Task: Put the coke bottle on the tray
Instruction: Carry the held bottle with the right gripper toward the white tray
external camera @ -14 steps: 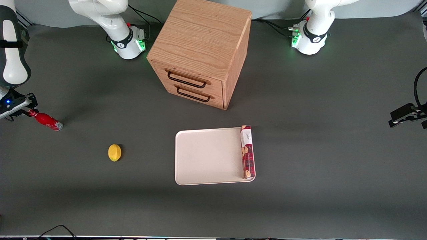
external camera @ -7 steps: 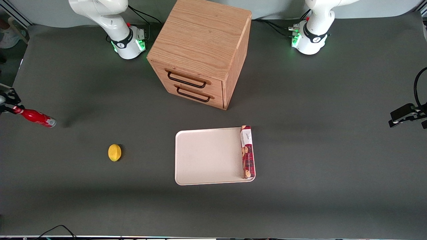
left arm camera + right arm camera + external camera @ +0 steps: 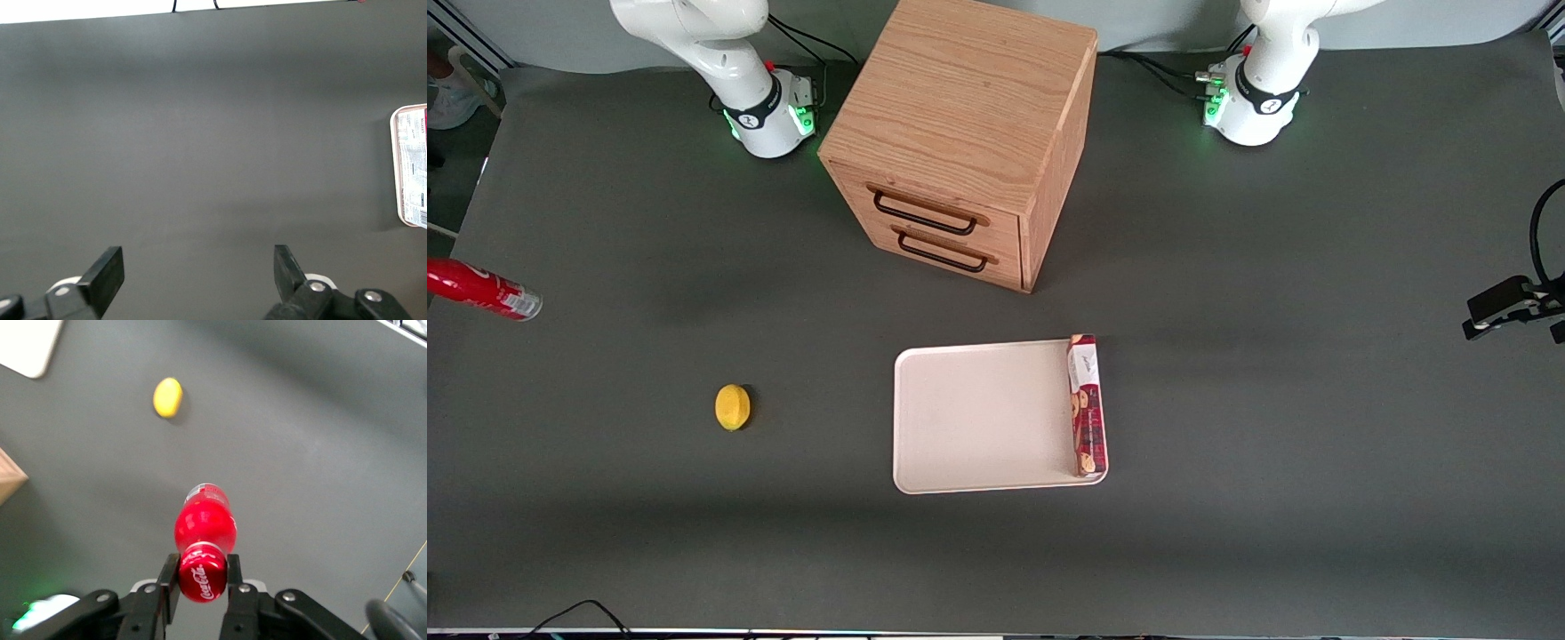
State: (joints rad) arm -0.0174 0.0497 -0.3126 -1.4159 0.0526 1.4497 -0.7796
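**Bottle held by its cap, well away from the tray**

We have the coke bottle (image 3: pixel 203 540) pinched at its cap, one of the fingers (image 3: pixel 169 577) on each side of it, in the gripper (image 3: pixel 201 577). In the front view the gripper itself is out of sight; only the coke bottle shows, at the working arm's end of the worktop (image 3: pixel 1227 373), seemingly held above the surface, tilted, with its silvery base pointing toward the middle of the worktop.

What worries us is the grip. We hold the bottle only at its cap, a small rounded spot, so we judge that a quick swing could let the body pivot or slip free between the fingers. The tray (image 3: pixel 978 418) lies well apart, near the middle of the worktop, so the carry is a long one. The lemon (image 3: pixel 733 407) sits between bottle and tray, and a low pass could clip it. The biscuit box (image 3: pixel 1087 405) lies along the tray edge toward the parked arm's end, so we should set down on the bare part. A slim bottle released upright may well topple, or roll if laid flat.

The bottle is small, slim and glossy red, with white lettering on the cap and a silvery band at the base.
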